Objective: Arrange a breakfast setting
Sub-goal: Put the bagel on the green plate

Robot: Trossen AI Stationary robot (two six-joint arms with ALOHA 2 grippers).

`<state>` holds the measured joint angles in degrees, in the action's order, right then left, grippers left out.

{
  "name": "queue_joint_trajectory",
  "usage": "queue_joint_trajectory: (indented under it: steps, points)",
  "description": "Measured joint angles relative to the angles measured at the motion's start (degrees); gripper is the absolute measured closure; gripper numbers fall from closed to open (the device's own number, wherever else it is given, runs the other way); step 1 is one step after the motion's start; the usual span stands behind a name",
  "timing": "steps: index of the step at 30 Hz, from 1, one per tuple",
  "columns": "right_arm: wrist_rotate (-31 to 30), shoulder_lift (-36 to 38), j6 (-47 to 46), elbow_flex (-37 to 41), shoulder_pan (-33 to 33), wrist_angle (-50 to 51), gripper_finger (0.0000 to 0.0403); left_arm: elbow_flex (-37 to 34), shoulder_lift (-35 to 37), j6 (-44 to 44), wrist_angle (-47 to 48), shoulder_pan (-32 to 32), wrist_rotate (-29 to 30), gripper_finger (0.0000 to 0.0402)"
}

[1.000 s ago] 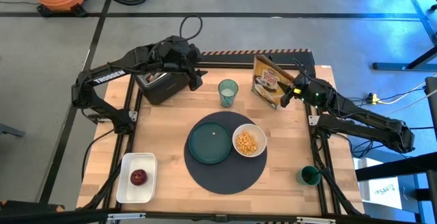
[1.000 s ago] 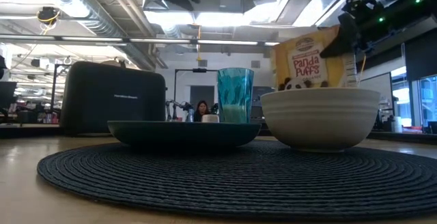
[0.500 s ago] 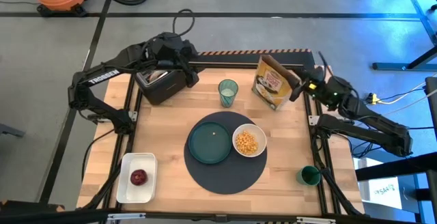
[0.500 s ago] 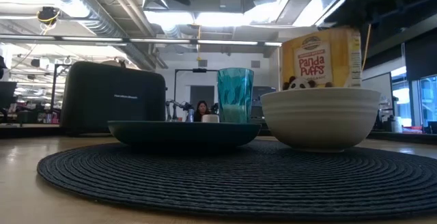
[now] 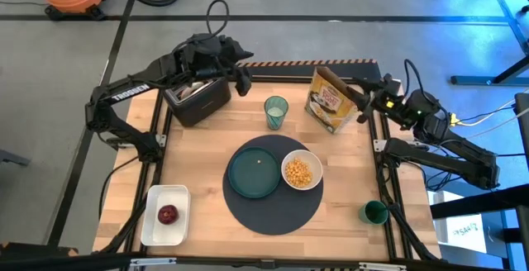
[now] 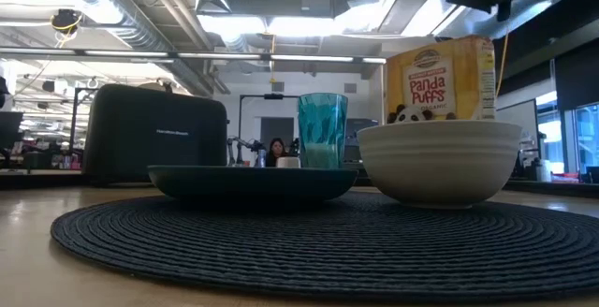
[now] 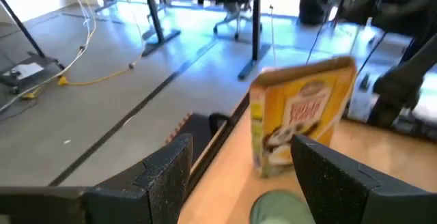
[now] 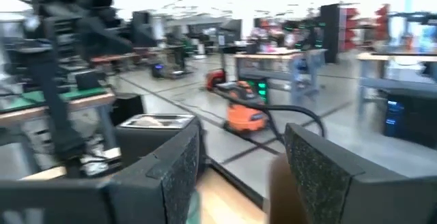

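Note:
The dark-blue mat (image 5: pixel 273 192) lies at the table's middle with the teal plate (image 5: pixel 254 173) and the white bowl (image 5: pixel 302 172) of yellow cereal on it. The dark-green mug (image 5: pixel 374 213) stands near the right front. The red fruit (image 5: pixel 168 214) lies in the white tray. A bagel (image 5: pixel 194 92) sticks out of the toaster's slot. The cereal box (image 5: pixel 331 99) stands upright at the far right. My left gripper (image 5: pixel 242 79) is open and empty, above the toaster's right side. My right gripper (image 5: pixel 364 106) is open and empty, just right of the box. The teal utensil is out of view.
The black toaster (image 5: pixel 197 99) stands at the far left. A teal tumbler (image 5: pixel 276 111) stands between the toaster and the box. The white tray (image 5: pixel 165 215) sits at the front left corner. Bare wood lies at the left middle and along the front edge.
My right gripper has set the tilted cereal box upright on the table, let go of it and drawn back toward the table's right edge. My left gripper has shifted a little toward the far edge, above the toaster's right side.

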<state>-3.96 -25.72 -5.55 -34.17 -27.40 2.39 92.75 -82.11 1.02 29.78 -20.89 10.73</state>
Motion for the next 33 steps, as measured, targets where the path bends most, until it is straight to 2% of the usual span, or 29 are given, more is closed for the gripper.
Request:
queue_joint_trajectory:
  steps: [5,12,16,20,26,29,33]
  points:
    - [3.92,-0.02,-0.64,0.00,-0.01,-1.78,0.0196,0.00,-0.01,-7.19,-1.85,0.84,0.31,0.0157]
    - [9.67,-0.04,-7.45,0.00,0.00,-2.69,0.0196,0.00,-0.41,-8.63,0.89,1.72,1.91,0.0157]
    - [13.77,-0.04,-11.85,0.00,0.00,-6.25,0.0196,0.00,-0.65,-12.97,5.10,1.79,3.15,0.0157]
    - [16.39,-0.01,-16.37,0.00,0.04,-10.48,0.0196,0.00,0.56,-15.38,14.48,1.82,5.40,0.0157]
    - [17.01,-1.84,-20.14,-0.02,0.04,-13.55,0.0196,0.00,2.41,-15.92,32.31,0.81,11.84,0.0157]
    - [16.76,-4.50,-21.41,0.00,0.02,-14.38,0.0196,0.00,2.81,-15.90,39.67,-1.86,12.59,0.0157]
    - [16.52,-9.07,-23.93,0.00,0.04,-19.37,0.0196,-0.45,2.81,-13.63,47.43,-8.48,12.06,0.0173]
